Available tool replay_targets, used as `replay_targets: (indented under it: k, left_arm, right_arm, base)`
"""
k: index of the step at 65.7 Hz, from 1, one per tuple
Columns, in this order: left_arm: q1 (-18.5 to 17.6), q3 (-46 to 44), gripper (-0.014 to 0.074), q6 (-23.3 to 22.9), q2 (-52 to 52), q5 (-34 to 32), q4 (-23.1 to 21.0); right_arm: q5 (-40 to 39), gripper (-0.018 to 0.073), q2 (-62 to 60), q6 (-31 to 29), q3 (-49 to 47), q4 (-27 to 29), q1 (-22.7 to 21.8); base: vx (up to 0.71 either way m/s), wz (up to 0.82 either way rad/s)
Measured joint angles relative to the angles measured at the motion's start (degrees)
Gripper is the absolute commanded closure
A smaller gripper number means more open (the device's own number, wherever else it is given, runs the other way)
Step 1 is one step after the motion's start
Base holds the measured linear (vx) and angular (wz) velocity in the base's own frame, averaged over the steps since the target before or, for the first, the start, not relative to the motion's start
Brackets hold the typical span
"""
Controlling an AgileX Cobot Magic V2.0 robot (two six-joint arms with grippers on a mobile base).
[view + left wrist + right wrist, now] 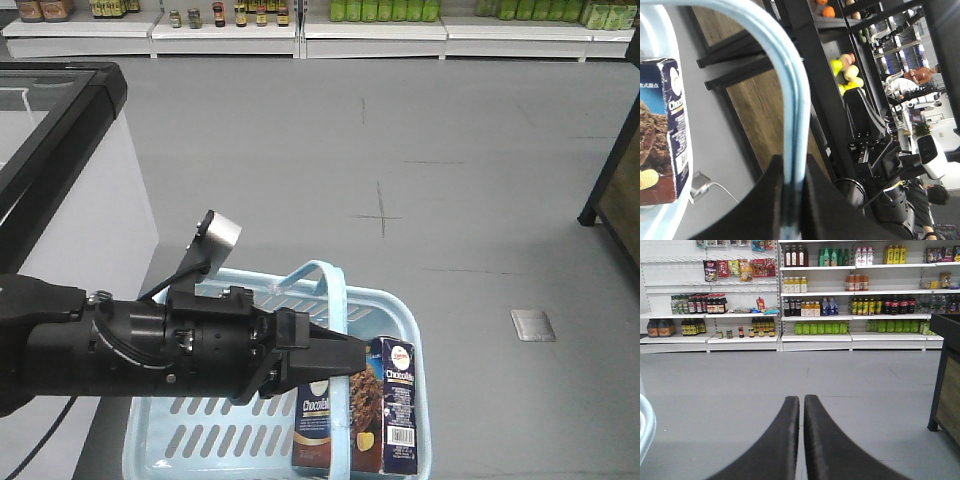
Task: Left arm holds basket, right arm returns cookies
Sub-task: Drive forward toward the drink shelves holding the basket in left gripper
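Exterior front-facing view showed my left arm (pixel 100 345) reaching in from the left, its fingers (pixel 335 352) pinched tight on the side of the arched handle (pixel 338 300) of the light blue basket (pixel 160 445). Left wrist-mounted view agreed: the pale blue handle (pixel 797 115) ran down between my two dark left fingers (pixel 765 200), which pressed it from both sides. The cookies box (pixel 365 415) stood upright inside the basket, at its right end close against the wall. It was partly behind the handle, with the chocolate-chip picture facing the camera and the barcode side turned right. From the left wrist the same box (pixel 662 130) sat at the picture's left edge. Right wrist-mounted view had my right fingers (pixel 785 440) pressed together with nothing between them, pointing over the grey floor (pixel 865 390) toward stocked shelves (pixel 815 295).
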Motion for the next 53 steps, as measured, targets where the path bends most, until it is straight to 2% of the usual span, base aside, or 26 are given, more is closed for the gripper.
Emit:
replay_targets:
  k: [53]
  left_arm:
    - [0.0,0.0,0.0599,0.0,0.0,0.0,0.0]
  right_arm:
    - [0.0,0.057,0.0,0.0,0.0,0.0,0.0]
  base:
    - [0.49,-0.05]
